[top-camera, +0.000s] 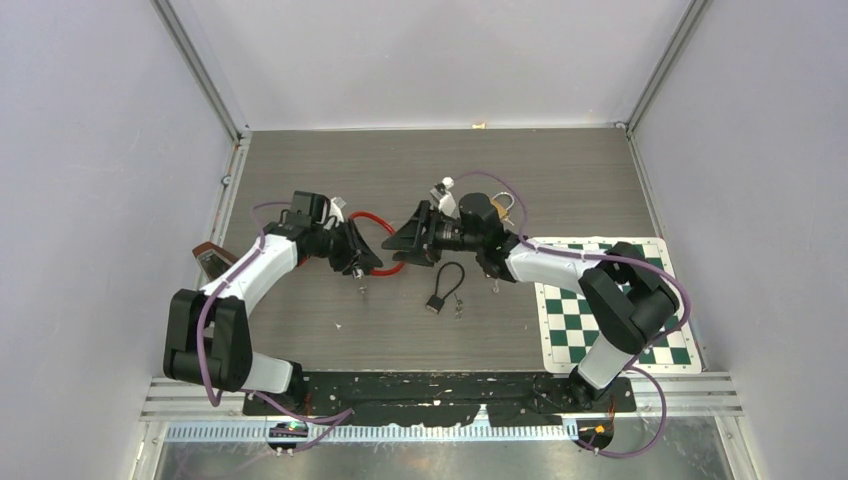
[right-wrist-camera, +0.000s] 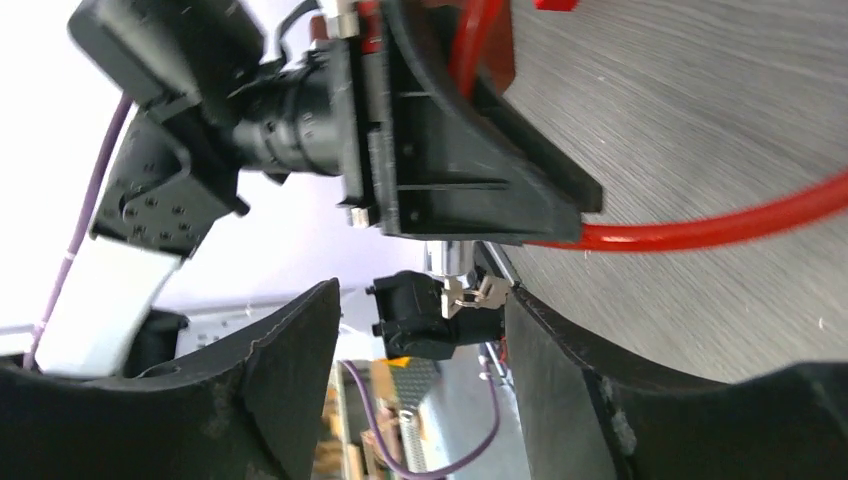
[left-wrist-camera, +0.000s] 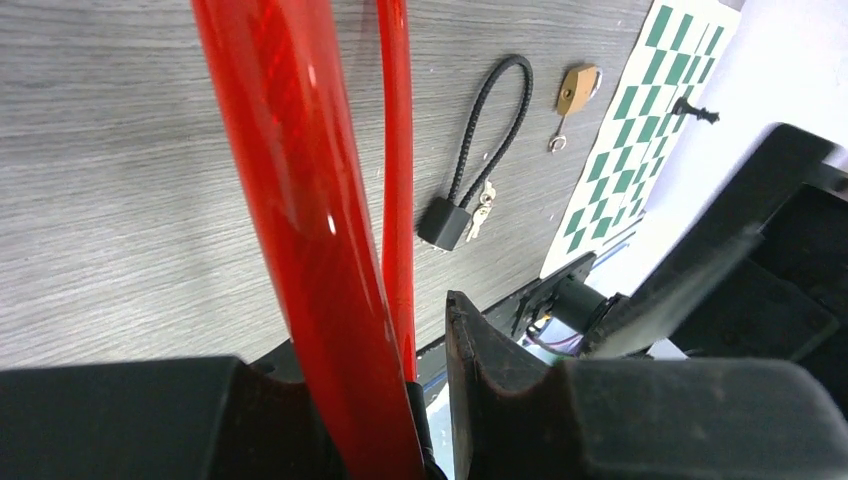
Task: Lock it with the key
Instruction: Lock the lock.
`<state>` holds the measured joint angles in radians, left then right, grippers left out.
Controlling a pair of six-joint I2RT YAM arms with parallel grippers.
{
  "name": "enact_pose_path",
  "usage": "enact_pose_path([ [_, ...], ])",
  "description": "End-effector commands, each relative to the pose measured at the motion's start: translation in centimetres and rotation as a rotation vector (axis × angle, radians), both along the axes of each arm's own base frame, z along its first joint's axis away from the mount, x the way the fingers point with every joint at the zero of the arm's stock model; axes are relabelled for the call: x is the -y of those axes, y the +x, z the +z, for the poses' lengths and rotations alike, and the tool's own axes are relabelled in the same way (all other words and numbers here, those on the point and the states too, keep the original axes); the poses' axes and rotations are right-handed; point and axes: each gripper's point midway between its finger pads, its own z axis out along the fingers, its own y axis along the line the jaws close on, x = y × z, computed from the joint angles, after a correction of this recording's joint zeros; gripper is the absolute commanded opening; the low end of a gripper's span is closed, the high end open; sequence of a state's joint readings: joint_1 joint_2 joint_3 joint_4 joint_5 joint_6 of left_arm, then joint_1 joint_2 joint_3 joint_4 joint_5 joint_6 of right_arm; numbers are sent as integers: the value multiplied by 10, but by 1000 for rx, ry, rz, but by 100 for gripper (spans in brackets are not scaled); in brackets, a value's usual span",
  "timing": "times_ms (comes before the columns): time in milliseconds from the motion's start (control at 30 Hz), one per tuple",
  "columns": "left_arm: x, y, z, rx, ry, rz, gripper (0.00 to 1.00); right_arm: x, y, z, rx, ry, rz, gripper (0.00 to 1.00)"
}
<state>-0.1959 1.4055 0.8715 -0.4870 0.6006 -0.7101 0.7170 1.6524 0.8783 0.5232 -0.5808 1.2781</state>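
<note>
Down at the bottom edge of the overhead shot both arm bases are bolted on, and the arms reach up toward the middle of the table [top-camera: 560,170]. Just above the bases, about dead centre, a black cable lock [top-camera: 442,290] lies flat on the wood with a couple of small keys right beside its body, nothing touching it. A green checkered mat [top-camera: 610,310] covers the lower right.

A bit further up, the two grippers are nose to nose. The left gripper [top-camera: 366,250] is clamped on the red cable [left-wrist-camera: 300,200]; in its wrist cam the thick red loop runs straight up the frame from between the fingers. The right gripper [top-camera: 400,238] has its jaws spread apart. In its own cam a small silver lock cylinder [right-wrist-camera: 415,325], with what looks like the key [right-wrist-camera: 467,295] on it, shows in the gap and touches neither finger as far as I can see.

Furthest back, upper centre, a brass padlock [top-camera: 503,205] sits next to the right arm's wrist. There's also a brown thing [top-camera: 210,260] at the left edge, can't tell what it is.
</note>
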Motion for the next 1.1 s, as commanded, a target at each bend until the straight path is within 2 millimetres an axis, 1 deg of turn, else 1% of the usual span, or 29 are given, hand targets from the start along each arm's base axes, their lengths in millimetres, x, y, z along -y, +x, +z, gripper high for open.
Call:
enact_pose_path([
  [0,0,9,6,4,-25,67,0,-17,-19,29,346,-15,211,66],
  [33,0,9,6,-4,-24,78,0,-22,-19,28,427,-62,212,65],
  [67,0,9,6,-12,-25,90,0,-21,-30,17,405,-132,230,65],
  [100,-1,9,6,-19,-23,105,0,-21,-24,14,459,-187,200,65],
  [133,-2,10,6,-26,-22,120,0,-19,-31,11,454,-229,202,65],
  [167,-2,10,6,-32,-25,129,0,-18,-26,10,486,-266,169,65],
  [200,-1,11,7,-35,-26,136,0,-15,-26,7,511,-322,139,64],
  [233,-1,11,6,-43,-28,142,0,-15,-24,10,537,-350,121,64],
  [267,-1,11,5,-51,-28,148,0,-9,-23,-1,559,-444,100,63],
  [300,-1,11,5,-56,-31,149,0,-8,-22,1,577,-476,89,62],
  [333,-1,11,3,-66,-30,153,0,-5,-22,-3,595,-526,84,62],
  [400,-2,10,0,-78,-20,160,0,-6,-25,-3,616,-546,84,60],
  [533,-4,10,-3,-98,-8,171,0,-16,-33,1,647,-556,106,58],
  [633,-4,10,-4,-109,-2,181,0,-26,-34,2,654,-563,116,56],
  [667,-5,10,-4,-112,0,184,0,-31,-35,7,665,-559,116,55],
  [700,-5,10,-4,-117,5,186,0,-34,-35,3,662,-569,121,54],
  [733,-6,9,-4,-122,9,188,0,-38,-36,8,670,-561,121,52],
  [767,-7,9,-5,-125,15,191,0,-42,-38,6,671,-565,125,52],
  [800,-7,9,-5,-129,19,193,0,-45,-37,11,676,-554,121,51],
  [833,-8,8,-6,-134,23,195,0,-49,-40,11,678,-550,128,51],
  [867,-8,8,-6,-137,25,197,0,-52,-40,15,683,-542,127,51],
  [900,-8,8,-6,-140,26,199,0,-55,-41,11,676,-554,133,51],
  [933,-8,8,-6,-144,25,199,0,-58,-41,13,678,-554,131,50],
  [967,-8,8,-5,-146,24,199,0,-58,-41,5,666,-580,134,50],
  [1000,-8,8,-5,-148,24,201,0,-59,-40,7,664,-586,130,50],
  [1033,-8,7,-5,-152,25,200,0,-55,-36,-3,653,-636,108,50],
  [1067,-8,7,-5,-154,27,200,0,-55,-34,-6,648,-653,101,50],
])
